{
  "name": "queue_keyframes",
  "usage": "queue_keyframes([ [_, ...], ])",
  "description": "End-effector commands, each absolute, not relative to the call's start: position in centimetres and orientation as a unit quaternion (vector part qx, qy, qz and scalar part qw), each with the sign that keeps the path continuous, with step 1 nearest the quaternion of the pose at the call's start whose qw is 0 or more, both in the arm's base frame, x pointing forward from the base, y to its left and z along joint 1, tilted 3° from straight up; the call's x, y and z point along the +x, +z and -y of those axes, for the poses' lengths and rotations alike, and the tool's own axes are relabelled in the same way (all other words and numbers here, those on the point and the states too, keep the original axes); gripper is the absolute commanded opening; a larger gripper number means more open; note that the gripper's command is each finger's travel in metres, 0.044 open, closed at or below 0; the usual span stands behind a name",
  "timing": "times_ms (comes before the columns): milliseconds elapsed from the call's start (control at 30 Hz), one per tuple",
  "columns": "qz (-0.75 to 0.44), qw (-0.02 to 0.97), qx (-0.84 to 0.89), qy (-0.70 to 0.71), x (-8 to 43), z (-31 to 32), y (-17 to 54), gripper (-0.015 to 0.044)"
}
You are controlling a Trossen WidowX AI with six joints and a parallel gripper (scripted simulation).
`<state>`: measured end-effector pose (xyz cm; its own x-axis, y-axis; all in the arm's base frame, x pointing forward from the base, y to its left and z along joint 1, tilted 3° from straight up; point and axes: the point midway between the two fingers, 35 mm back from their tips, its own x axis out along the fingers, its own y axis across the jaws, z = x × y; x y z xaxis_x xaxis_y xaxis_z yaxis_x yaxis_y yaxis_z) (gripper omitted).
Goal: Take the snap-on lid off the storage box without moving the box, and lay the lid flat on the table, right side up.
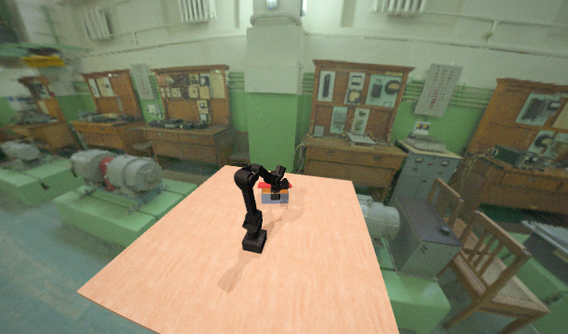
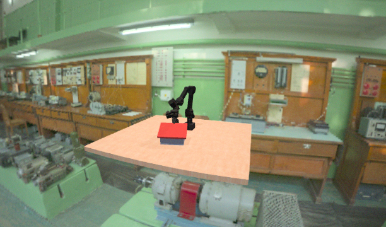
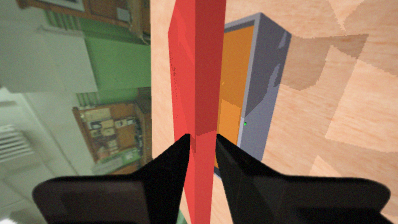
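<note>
The storage box [image 1: 266,199] [image 2: 172,142] [image 3: 274,90] is grey-blue and stands on the table, its orange inside showing through the gap on the arm's side. The red lid [image 1: 265,185] [image 2: 172,130] [image 3: 196,65] is tilted: its edge on the arm's side is raised above the box, and its opposite edge is low over the far side. Whether that far edge touches the box is hard to tell. My gripper [image 1: 277,189] [image 3: 202,138] is shut on the raised edge of the lid, with one finger on either side. In the exterior view the lid hides the fingertips.
The wooden table [image 1: 312,260] [image 2: 218,148] carries the black arm [image 1: 250,199] [image 2: 190,104], its base standing on the near side of the box in the top view. The table's far edge lies shortly behind the box there.
</note>
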<state>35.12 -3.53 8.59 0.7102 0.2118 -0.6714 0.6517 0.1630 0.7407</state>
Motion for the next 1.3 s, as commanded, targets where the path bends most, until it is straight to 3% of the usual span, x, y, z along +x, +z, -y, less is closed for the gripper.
queue_keyframes([
  [0,-0.341,0.682,0.627,-0.162,35.5,3.6,9.4,0.0000],
  [1267,-0.340,0.682,0.627,-0.161,38.8,2.7,14.3,0.0000],
])
